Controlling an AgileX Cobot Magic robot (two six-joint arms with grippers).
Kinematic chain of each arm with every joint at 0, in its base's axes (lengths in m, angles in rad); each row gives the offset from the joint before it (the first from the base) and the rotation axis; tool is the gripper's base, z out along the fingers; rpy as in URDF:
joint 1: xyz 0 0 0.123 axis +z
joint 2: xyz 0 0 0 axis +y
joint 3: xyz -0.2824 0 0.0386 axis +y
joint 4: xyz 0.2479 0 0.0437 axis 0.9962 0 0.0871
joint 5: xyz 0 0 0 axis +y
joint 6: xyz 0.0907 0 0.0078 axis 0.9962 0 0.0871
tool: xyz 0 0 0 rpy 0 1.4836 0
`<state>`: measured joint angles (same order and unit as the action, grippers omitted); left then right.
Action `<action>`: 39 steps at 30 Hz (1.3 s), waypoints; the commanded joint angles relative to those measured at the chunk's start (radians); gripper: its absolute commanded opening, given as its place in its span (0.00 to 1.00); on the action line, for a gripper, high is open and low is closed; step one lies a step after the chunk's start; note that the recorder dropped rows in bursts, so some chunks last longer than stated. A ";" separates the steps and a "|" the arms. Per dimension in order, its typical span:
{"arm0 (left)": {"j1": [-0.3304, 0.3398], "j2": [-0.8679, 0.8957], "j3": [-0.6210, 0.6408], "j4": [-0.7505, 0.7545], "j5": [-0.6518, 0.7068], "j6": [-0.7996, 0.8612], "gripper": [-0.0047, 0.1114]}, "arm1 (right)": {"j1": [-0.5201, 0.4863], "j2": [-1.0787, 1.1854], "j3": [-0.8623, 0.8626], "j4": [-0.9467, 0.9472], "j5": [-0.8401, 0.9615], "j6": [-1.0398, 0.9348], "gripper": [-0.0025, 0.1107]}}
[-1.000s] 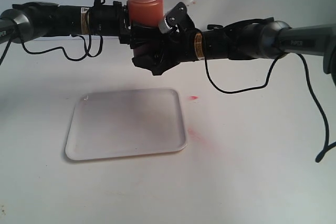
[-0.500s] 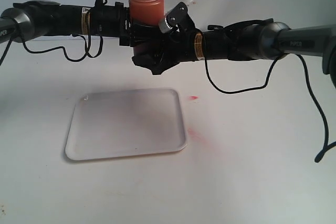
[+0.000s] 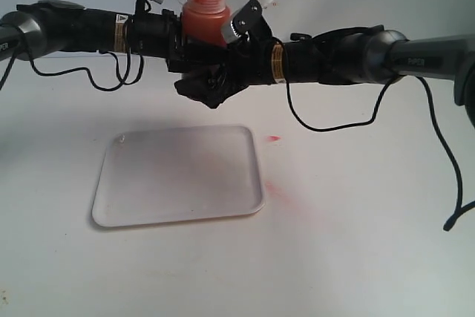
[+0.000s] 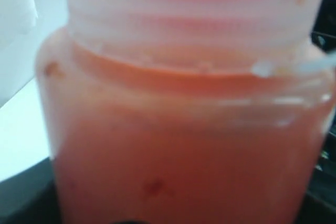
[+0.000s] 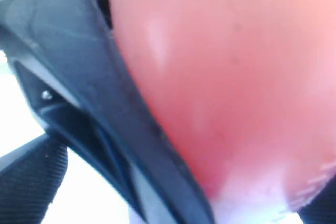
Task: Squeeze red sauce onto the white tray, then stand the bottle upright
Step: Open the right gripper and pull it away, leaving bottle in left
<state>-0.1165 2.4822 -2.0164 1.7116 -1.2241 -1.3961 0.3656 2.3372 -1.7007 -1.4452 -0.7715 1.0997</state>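
Observation:
The bottle (image 3: pixel 204 14) hangs upright in the air above the far edge of the white tray (image 3: pixel 178 176), its red nozzle pointing up. Red sauce (image 4: pixel 178 156) shows through its orange wall, which fills the left wrist view. My left gripper (image 3: pixel 185 38) is shut on the bottle's body from the left. My right gripper (image 3: pixel 211 81) sits low at the bottle's base from the right, with its jaws spread. In the right wrist view the bottle (image 5: pixel 226 66) looms beside one black finger (image 5: pixel 105 103). The tray lies flat on the table and looks bare.
Pinkish-red smears mark the table right of the tray (image 3: pixel 274 139) and near its front right corner (image 3: pixel 276 189). Black cables droop under both arms (image 3: pixel 326 122). A white wall stands close behind the arms.
The bottle has sunk slightly with the left gripper. The right gripper has slid left and slightly higher and its jaws have spread off the bottle.

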 commanded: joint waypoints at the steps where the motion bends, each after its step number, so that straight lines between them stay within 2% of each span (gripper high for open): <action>1: 0.033 -0.030 0.001 0.033 0.003 -0.025 0.04 | 0.005 -0.027 -0.012 -0.011 -0.051 -0.023 0.94; 10: 0.130 -0.102 0.001 0.033 0.003 -0.069 0.04 | -0.020 -0.043 -0.012 -0.138 0.028 0.011 0.94; 19: 0.170 -0.178 0.001 0.033 0.004 -0.059 0.04 | -0.148 -0.087 -0.012 -0.136 0.025 0.110 0.94; 25: 0.158 -0.303 0.001 0.033 0.308 0.002 0.04 | -0.241 -0.087 -0.012 -0.145 -0.001 0.216 0.94; 31: 0.164 -0.373 0.001 0.033 0.336 0.096 0.04 | -0.306 -0.087 -0.012 -0.148 -0.139 0.272 0.94; 35: 0.164 -0.398 0.001 0.033 0.396 0.096 0.04 | -0.319 -0.087 -0.012 -0.148 -0.141 0.272 0.94; 38: 0.164 -0.403 0.001 0.033 0.423 0.049 0.04 | -0.319 -0.087 -0.012 -0.139 -0.140 0.272 0.94; 39: 0.164 -0.403 0.001 0.033 0.421 -0.021 0.04 | -0.319 -0.087 -0.012 -0.132 -0.140 0.272 0.94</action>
<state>0.0471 2.1045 -2.0120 1.7797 -0.8319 -1.3273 0.0517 2.2590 -1.7045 -1.5873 -0.8973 1.3674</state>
